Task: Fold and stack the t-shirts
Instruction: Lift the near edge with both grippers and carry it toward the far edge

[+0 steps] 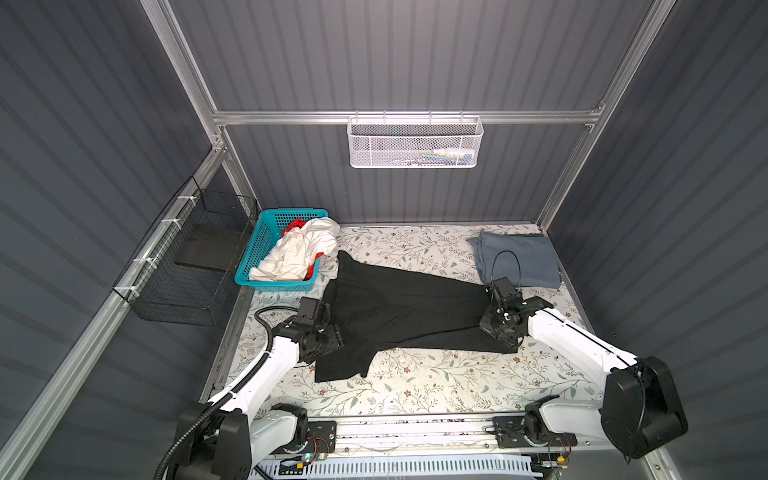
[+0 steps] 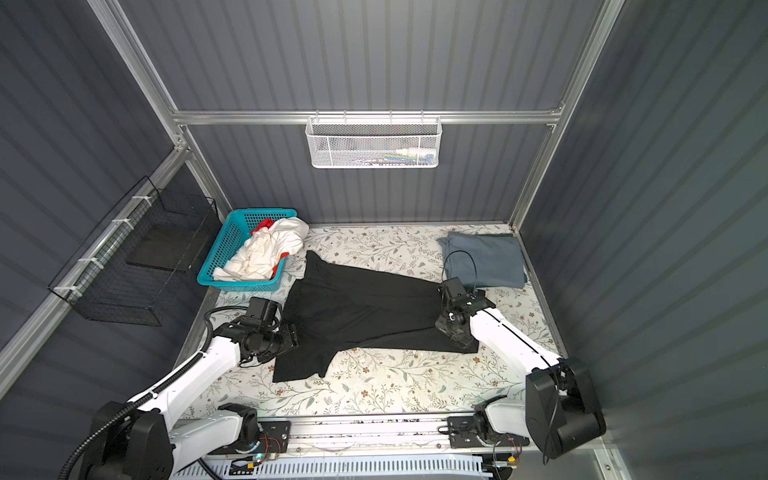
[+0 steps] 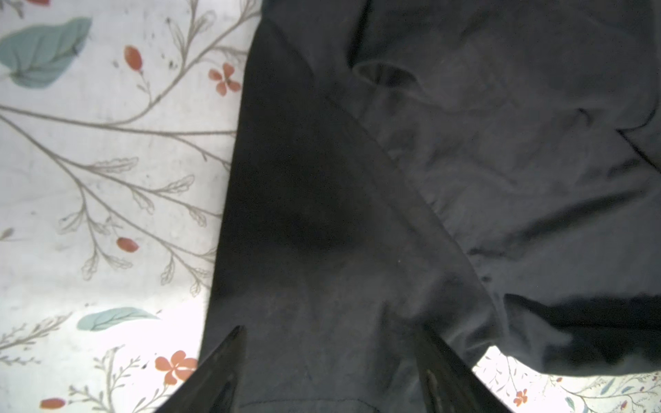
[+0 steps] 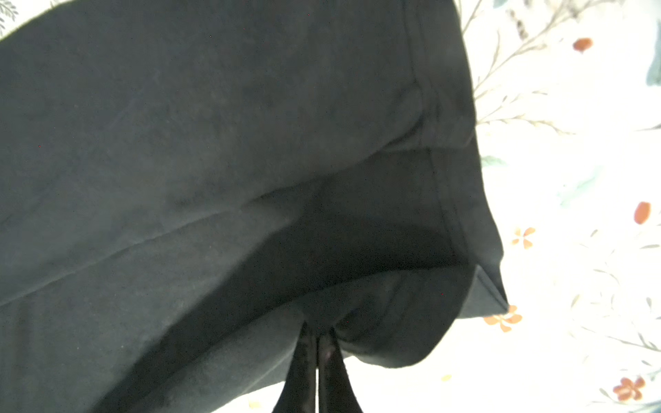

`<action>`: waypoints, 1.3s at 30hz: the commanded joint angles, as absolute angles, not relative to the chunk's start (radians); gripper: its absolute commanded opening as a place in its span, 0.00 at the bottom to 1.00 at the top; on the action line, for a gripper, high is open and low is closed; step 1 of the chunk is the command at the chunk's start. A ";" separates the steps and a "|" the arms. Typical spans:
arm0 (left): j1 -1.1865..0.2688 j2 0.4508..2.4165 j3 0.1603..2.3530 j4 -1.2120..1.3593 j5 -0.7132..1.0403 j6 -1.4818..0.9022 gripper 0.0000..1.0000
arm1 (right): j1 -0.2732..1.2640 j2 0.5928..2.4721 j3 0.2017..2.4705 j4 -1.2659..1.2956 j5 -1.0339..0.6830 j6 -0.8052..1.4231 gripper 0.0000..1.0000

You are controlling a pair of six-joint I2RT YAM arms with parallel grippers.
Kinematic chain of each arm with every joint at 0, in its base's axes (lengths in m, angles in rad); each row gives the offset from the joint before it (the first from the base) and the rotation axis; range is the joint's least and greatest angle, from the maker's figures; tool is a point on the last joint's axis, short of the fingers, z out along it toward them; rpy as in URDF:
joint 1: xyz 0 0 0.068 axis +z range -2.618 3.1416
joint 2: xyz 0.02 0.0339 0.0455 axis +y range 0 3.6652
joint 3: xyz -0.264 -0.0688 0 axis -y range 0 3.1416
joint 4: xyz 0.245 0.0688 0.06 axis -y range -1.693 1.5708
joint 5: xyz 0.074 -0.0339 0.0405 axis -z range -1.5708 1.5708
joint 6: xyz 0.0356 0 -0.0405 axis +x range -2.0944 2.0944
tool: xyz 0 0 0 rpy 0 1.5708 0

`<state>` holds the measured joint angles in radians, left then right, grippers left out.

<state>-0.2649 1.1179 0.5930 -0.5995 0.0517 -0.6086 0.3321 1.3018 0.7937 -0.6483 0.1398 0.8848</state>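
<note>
— Which step is in hand?
— The black t-shirt (image 1: pixel 407 311) lies spread on the tabletop (image 1: pixel 415 386) between the arms, so its folding seems to be in hand. The right claw (image 4: pixel 317 332) is closed and pinches its hem. The left claw (image 3: pixel 331 329) is wide open over the sleeve end and holds nothing.
— And next?
— Probably the left claw must grip the cloth, then both carry it over.

Perhaps four t-shirts (image 1: pixel 407 307) (image 1: pixel 519 257) (image 1: pixel 299 249) (image 1: pixel 293 226), three baskets (image 1: pixel 259 245) (image 1: pixel 415 143) (image 1: pixel 178 291), two claws (image 3: pixel 331 336) (image 4: pixel 317 336)

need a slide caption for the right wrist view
Right hand pinches a fold near the hem of the black t-shirt over the floral table cover.
</note>
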 commanded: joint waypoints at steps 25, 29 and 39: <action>-0.298 1.351 0.534 -0.521 -0.026 -0.661 0.17 | 0.285 1.301 0.793 -0.582 0.077 0.825 0.00; -0.298 1.358 0.569 -0.522 -0.044 -0.635 0.00 | 0.283 1.287 0.795 -0.588 0.090 0.819 0.00; -0.298 1.359 0.681 -0.550 -0.053 -0.600 0.00 | 0.284 1.283 0.798 -0.591 0.091 0.807 0.00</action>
